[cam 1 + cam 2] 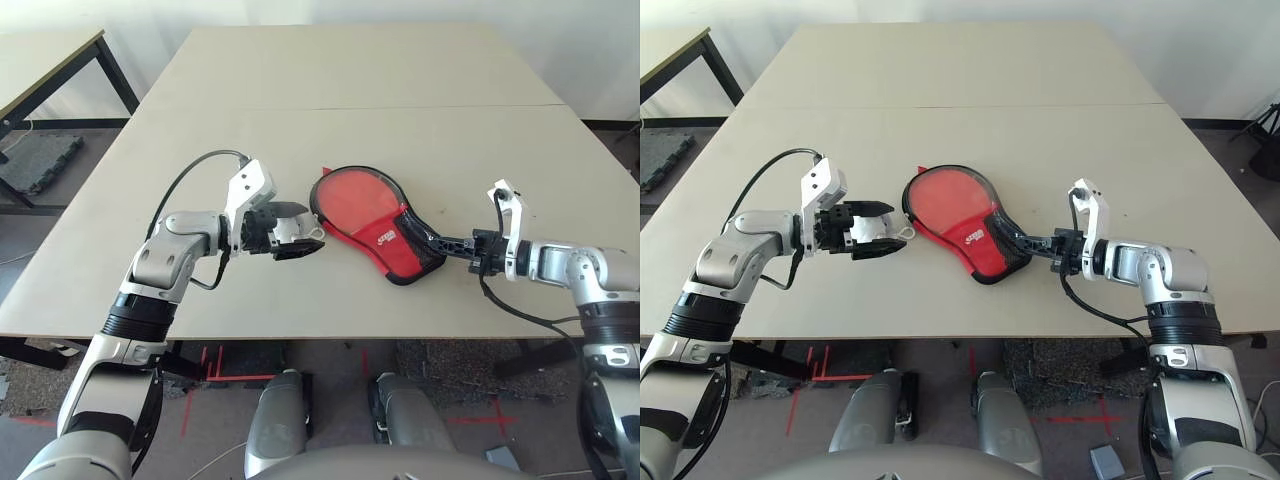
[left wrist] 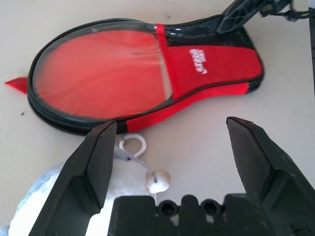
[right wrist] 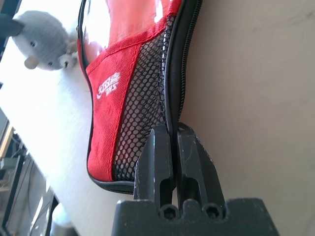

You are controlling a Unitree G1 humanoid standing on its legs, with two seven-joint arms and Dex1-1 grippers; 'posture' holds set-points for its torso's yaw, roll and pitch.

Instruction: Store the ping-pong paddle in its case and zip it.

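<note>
While the right gripper (image 3: pixel 172 142) pinches the case (image 1: pixel 372 222) at its zipper rim, the left gripper (image 2: pixel 172 147) hangs apart nearby, so zipping looks underway, unfinished.

Past the left pincer (image 1: pixel 300 238) a beige table (image 1: pixel 330 70) stretches off — a thin seam (image 1: pixel 420 107) runs across its top. Beyond its far edge rises a pale wall (image 1: pixel 1220 50). Well off to that pincer's outer side stands a second table (image 1: pixel 45 55) on black legs, a dark mat (image 1: pixel 40 160) lying on the grey floor beneath it. Below the near edge, under the right pincer (image 1: pixel 440 243), red tape marks (image 1: pixel 230 365) cross the floor — daylight is soft and even.
</note>
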